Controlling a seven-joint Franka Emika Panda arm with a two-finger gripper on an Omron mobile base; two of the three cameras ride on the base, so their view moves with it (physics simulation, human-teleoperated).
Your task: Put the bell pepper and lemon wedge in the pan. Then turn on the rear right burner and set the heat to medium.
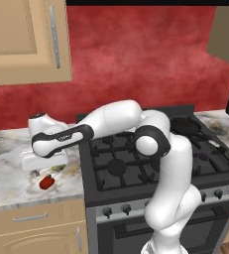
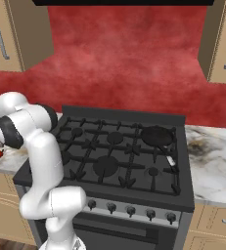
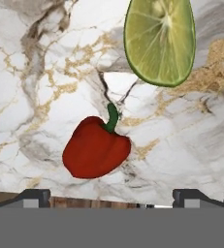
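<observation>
The tool (image 3: pixel 111 196) hangs released, its 2 tips spread wide, over the marble table (image 3: pixel 31 97). The bell pepper (image 3: pixel 96 149) lies on the table below it, the lemon wedge (image 3: pixel 159 41) near it. The pan (image 2: pixel 157 135) sits on the stove's (image 2: pixel 109 161) rear right burner.

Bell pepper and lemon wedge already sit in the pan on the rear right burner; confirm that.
Wrong place: the bell pepper and lemon wedge lie on the marble counter, as the hand view shows. The pan on the rear right burner holds neither.
</observation>
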